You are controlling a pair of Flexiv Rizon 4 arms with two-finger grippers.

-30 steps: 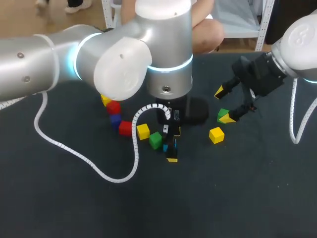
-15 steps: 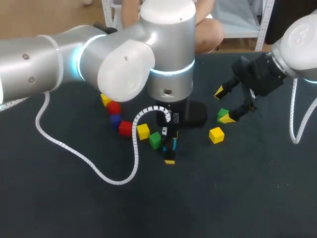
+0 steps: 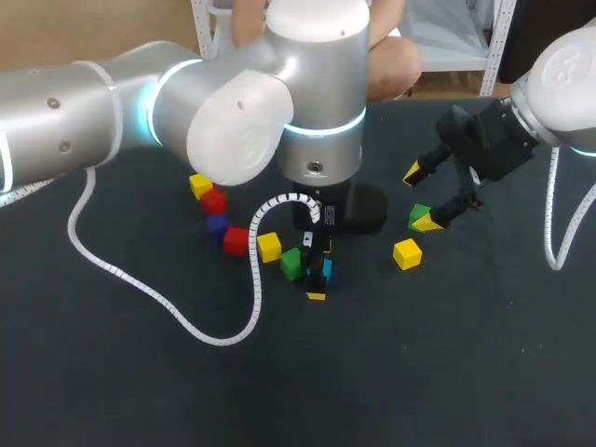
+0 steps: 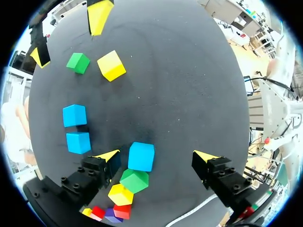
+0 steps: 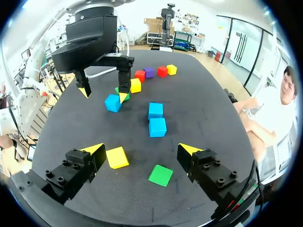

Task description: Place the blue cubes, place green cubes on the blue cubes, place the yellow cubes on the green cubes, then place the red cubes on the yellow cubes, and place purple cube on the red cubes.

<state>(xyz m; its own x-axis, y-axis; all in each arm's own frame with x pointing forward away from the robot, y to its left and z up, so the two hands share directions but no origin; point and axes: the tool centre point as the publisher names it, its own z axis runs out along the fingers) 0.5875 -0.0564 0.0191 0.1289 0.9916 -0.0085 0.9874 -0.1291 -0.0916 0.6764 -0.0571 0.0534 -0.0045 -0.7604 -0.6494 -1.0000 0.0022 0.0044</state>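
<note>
To the left on the dark surface I saw a curved row of cubes lying close together: a yellow cube, a red cube, the purple cube, a second red cube, a second yellow cube and a green cube. Just past that green cube my left claw pointed down at the surface with its fingers spread wide. A blue cube sat between them, close to one finger and well clear of the other, so the claw gripped nothing. Ahead of it, in the left wrist view, two more blue cubes lay one behind the other. Further right a lone yellow cube rested near a far green cube. My right claw hung above that pair, open and empty. In the head view one of its yellow tips overlapped the far green cube.
</note>
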